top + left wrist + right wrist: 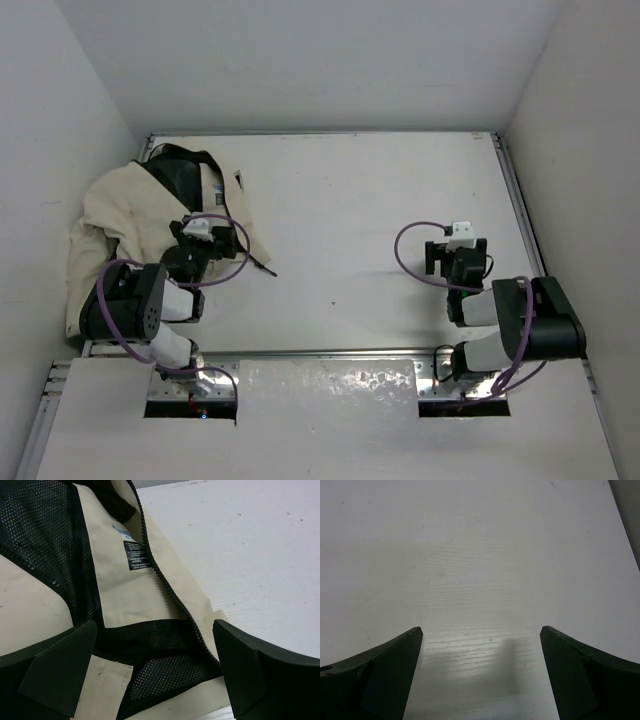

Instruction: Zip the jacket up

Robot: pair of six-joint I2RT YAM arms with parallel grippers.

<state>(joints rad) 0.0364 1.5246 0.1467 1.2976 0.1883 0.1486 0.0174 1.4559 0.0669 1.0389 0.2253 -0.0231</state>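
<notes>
- The jacket (120, 215) lies crumpled in the far-left corner of the table (360, 220), pressed against the left wall (50, 150). Its front is open, showing the black lining (175, 175).
- The left gripper (200, 240) hangs over the jacket's right edge with its jaws spread wide and nothing held. The arm and its purple cable (225, 250) cover part of the cloth in the top view.
- Only the left wrist view shows the detail: mesh lining (45, 530), a row of dark zipper teeth (160, 575) running along the cream edge, and a small black label (132, 555) whose print is too small to read. The gripper's (155, 625) two fingers (60, 665) frame this edge without touching it.
- A thin dark strip (262, 265) trails from the jacket onto the table; what it is cannot be made out.
- The jacket's lower part is hidden behind the left arm, and no slider can be seen.
- The right gripper (457, 250) sits well apart on the right, jaws released and empty. Its wrist view shows only bare white table (480, 555) between the fingers (385, 675).
</notes>
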